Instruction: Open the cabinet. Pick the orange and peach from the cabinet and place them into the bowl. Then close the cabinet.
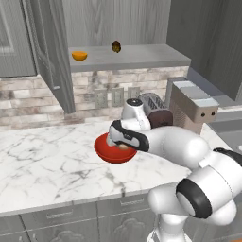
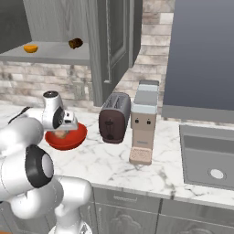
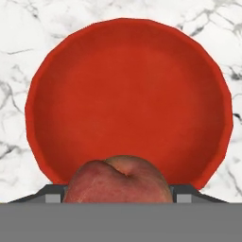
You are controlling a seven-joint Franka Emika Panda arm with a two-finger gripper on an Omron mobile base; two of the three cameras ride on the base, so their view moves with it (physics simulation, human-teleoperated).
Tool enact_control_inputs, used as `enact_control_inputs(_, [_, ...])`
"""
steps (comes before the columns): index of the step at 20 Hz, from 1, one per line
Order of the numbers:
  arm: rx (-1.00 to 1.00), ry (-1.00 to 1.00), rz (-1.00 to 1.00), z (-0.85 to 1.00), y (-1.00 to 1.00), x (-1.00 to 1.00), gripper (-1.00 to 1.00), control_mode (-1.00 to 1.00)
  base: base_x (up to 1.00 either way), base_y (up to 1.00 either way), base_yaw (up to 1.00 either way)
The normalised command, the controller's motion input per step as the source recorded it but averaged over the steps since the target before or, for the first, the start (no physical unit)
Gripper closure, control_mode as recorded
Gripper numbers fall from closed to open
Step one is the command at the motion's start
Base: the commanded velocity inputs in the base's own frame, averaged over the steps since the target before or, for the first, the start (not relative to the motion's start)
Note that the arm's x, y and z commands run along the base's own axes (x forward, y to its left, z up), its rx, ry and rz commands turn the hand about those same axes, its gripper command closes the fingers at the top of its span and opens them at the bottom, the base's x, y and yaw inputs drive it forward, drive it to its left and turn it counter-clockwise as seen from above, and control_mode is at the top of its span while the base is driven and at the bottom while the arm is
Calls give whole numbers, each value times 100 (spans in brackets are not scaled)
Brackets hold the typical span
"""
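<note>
1. Bowl (image 3: 127,90): glossy, smooth red.
2. Counter (image 1: 47,151): polished white marble, grey-veined.
3. Cabinet (image 1: 52,52): matt grey wood grain.
4. Peach (image 3: 118,182): soft matt skin.
5. Toaster (image 2: 114,118): dark satin metal.
6. Wall (image 1: 28,101): rough brick.

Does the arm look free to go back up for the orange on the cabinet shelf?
Probably yes, once it lets go of the peach: the cabinet stands open and the orange lies near the shelf's front, nothing before it.
</note>
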Motion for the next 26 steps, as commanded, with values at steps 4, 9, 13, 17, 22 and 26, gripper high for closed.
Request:
enact_control_inputs(4, [0, 0, -2, -23, 8, 14, 100, -100, 0, 0, 0])
enact_control_inputs(9, [0, 0, -2, -16, 2, 13, 100, -100, 0, 0, 0])
enact_control_inputs(13, [0, 0, -1, -15, 1, 15, 100, -100, 0, 0, 0])
enact_control_inputs(17, [0, 0, -2, -8, 0, 16, 100, -100, 0, 0, 0])
enact_control_inputs(22, [0, 0, -2, 0, 0, 5, 100, -100, 0, 0, 0])
enact_control_inputs(26, [0, 0, 0, 0, 0, 0, 100, -100, 0, 0, 0])
